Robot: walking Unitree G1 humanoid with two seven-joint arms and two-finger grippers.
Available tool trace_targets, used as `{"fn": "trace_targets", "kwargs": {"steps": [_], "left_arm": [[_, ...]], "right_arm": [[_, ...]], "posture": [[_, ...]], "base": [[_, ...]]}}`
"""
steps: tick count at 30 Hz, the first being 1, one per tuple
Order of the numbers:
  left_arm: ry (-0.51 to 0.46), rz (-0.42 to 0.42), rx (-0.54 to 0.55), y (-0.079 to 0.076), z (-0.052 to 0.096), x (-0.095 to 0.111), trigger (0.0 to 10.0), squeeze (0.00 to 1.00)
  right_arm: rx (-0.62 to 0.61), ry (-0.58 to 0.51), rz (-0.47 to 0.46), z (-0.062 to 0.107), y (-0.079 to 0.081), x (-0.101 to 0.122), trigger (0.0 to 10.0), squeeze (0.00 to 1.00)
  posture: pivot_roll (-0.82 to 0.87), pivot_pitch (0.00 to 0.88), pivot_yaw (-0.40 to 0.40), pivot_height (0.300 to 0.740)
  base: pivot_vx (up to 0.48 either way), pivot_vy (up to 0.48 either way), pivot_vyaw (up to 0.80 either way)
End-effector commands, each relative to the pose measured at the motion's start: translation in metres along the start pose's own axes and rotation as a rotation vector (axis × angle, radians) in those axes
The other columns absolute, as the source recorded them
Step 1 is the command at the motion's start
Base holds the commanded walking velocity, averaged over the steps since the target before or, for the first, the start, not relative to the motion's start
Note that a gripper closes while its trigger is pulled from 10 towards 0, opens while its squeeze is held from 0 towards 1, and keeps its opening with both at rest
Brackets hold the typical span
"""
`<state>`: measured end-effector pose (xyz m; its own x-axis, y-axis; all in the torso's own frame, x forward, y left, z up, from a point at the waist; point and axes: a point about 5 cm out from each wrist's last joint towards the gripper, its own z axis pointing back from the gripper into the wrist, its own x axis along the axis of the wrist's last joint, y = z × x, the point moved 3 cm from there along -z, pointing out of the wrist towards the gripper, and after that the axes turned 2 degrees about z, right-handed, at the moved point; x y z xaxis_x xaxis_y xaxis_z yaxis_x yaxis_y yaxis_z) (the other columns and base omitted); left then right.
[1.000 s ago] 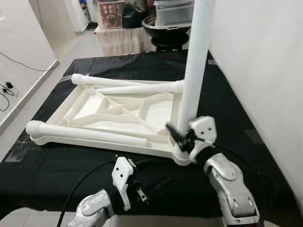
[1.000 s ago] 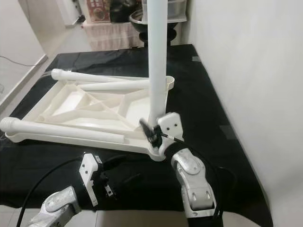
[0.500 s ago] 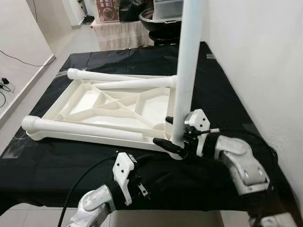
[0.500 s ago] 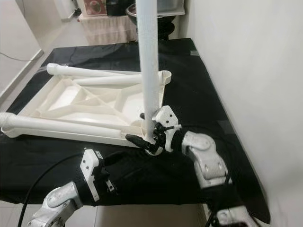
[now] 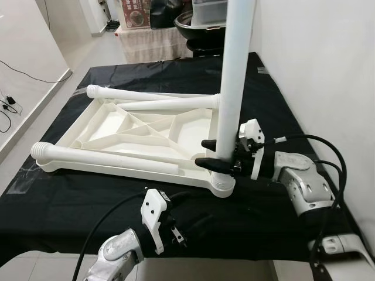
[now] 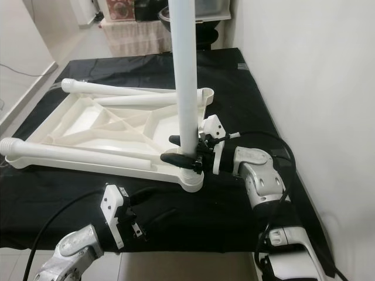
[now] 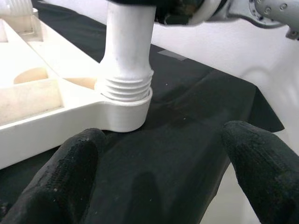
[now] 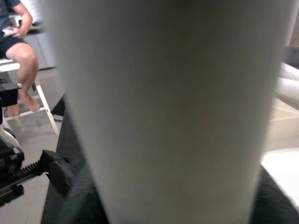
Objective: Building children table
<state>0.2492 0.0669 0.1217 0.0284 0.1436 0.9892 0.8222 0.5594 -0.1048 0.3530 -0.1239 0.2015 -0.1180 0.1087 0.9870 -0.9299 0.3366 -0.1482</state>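
A white plastic tabletop [image 5: 140,132] lies upside down on a black cloth. One white leg [image 5: 234,82] stands upright in the near right corner socket [image 5: 222,186]; its thread [image 7: 126,86] sits partly in the socket. My right gripper [image 5: 215,154] reaches in level from the right, its two black fingers shut on this leg just above the socket; in the right wrist view the leg [image 8: 168,107] is very close. My left gripper [image 7: 163,154] is open, low at the front table edge, short of the socket, holding nothing.
Three loose legs lie on the tabletop: one along the front [image 5: 111,164], two at the back [image 5: 146,96]. A white wall [image 5: 328,70] runs close on the right. Furniture [image 5: 158,35] stands beyond the table. A seated person [image 8: 18,42] is nearby.
My right arm has swung out to the right and its gripper has turned level, sliding a little higher on the upright leg. The left gripper has stayed put. The camera shifted slightly.
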Motion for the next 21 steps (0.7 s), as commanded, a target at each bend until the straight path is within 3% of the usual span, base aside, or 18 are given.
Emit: {"fn": "trace_targets", "kwargs": {"steps": [1, 7, 9, 10, 11, 12, 13, 14, 15, 16, 19, 21], "left_arm": [[0.023, -0.003, 0.004, 0.0, 0.002, -0.005, 10.0, 0.0], [0.024, -0.001, 0.004, 0.0, 0.003, -0.006, 10.0, 0.0], [0.023, 0.001, 0.001, -0.001, 0.003, -0.006, 10.0, 0.0], [0.023, 0.001, 0.001, -0.001, 0.003, -0.006, 10.0, 0.0], [0.022, 0.001, 0.001, -0.002, 0.004, -0.006, 10.0, 0.0], [0.02, 0.0, 0.003, -0.001, 0.006, -0.005, 10.0, 0.0], [0.02, 0.0, 0.003, -0.001, 0.006, -0.005, 10.0, 0.0], [0.019, 0.0, 0.004, -0.001, 0.007, -0.005, 10.0, 0.0], [0.018, -0.001, 0.007, 0.0, 0.008, -0.004, 10.0, 0.0], [0.018, 0.002, 0.009, 0.001, 0.008, -0.004, 10.0, 0.0], [0.018, 0.003, 0.009, 0.002, 0.009, -0.004, 10.0, 0.0], [0.024, 0.01, -0.003, 0.001, 0.007, -0.004, 10.0, 0.0]], "right_arm": [[0.056, -0.001, -0.009, -0.007, 0.006, -0.002, 0.0, 0.0], [0.033, 0.001, -0.002, -0.001, 0.004, -0.006, 0.0, 0.0], [-0.12, 0.043, 0.018, 0.007, 0.007, -0.023, 0.0, 0.0], [-0.12, 0.043, 0.018, 0.007, 0.007, -0.023, 0.0, 0.0], [-0.237, 0.058, 0.01, 0.008, 0.009, -0.033, 0.0, 0.0], [-0.502, 0.105, -0.013, 0.011, 0.005, -0.047, 0.0, 0.0], [-0.502, 0.105, -0.013, 0.011, 0.005, -0.047, 0.0, 0.0], [-0.688, 0.139, -0.027, 0.017, 0.002, -0.056, 0.0, 0.0], [-0.809, 0.186, -0.073, 0.018, 0.02, -0.07, 0.0, 0.0], [-0.793, 0.238, -0.112, 0.005, 0.057, -0.083, 0.0, 0.0], [-0.761, 0.247, -0.109, -0.001, 0.066, -0.084, 0.0, 0.0], [-0.771, 0.25, -0.097, 0.001, 0.055, -0.086, 0.0, 0.0]], "posture": [[0.0, 0.107, 0.048, 0.74], [-0.01, 0.103, 0.049, 0.74], [-0.01, 0.108, 0.038, 0.74], [-0.01, 0.108, 0.038, 0.74], [-0.01, 0.112, 0.025, 0.74], [-0.01, 0.121, 0.026, 0.74], [-0.01, 0.121, 0.026, 0.74], [-0.01, 0.121, 0.026, 0.74], [-0.03, 0.133, 0.043, 0.74], [-0.04, 0.132, 0.048, 0.74], [-0.04, 0.132, 0.048, 0.74], [-0.03, 0.127, 0.045, 0.74]], "base": [[0.0, 0.0, 0.0], [0.0, 0.0, 0.0], [0.0, 0.0, 0.0], [0.0, 0.0, 0.0], [0.0, 0.0, 0.0], [0.0, 0.0, 0.0], [0.0, 0.0, 0.0], [0.0, 0.0, 0.0], [0.0, 0.0, 0.0], [0.0, 0.0, 0.0], [0.0, 0.0, 0.0], [0.0, 0.0, 0.0]]}}
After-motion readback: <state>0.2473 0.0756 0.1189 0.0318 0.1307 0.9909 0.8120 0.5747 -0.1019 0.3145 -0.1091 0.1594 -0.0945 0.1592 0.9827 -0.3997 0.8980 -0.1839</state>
